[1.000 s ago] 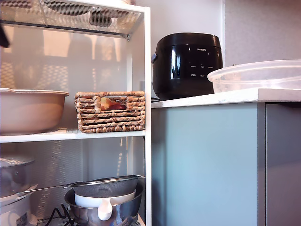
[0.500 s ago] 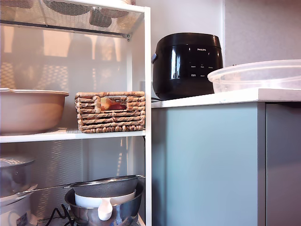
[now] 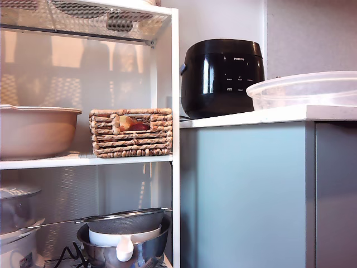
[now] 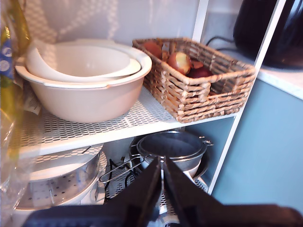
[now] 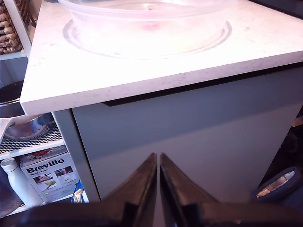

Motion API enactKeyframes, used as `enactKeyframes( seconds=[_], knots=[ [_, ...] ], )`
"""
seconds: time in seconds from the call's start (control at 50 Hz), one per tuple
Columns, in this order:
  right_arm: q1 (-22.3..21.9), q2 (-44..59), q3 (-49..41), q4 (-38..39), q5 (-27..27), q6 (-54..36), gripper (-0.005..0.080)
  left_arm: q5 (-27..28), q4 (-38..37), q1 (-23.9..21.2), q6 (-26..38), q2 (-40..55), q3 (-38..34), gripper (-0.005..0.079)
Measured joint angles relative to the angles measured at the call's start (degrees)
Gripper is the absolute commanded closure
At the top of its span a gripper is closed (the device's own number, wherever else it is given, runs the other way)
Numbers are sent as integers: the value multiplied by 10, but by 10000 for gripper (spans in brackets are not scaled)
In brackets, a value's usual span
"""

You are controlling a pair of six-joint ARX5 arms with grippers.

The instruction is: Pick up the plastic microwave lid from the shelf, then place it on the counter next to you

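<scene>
Dark edge shape gone; plastic microwave lid rests on counter

white counter bearing plastic microwave lid, black cooker

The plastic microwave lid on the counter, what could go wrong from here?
The plastic microwave lid rests on the counter with both end effectors shut and clear of it. Risks:
1. In the second wrist view it sits back from the counter's front edge, but a hard push might tip it off.
2. My second end effector points at the cabinet front below the counter edge; rising straight up could catch the overhang or the lid.
</scene>
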Motion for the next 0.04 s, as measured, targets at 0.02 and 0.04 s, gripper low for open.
enactKeyframes(
  seconds=[0.02,0.04],
  knots=[
    [0,0,0,0,0,0,764,0,-4,0,0,-5,-1,762],
    [0,0,0,0,0,0,764,0,-7,0,-1,-9,-2,762]
  ],
)
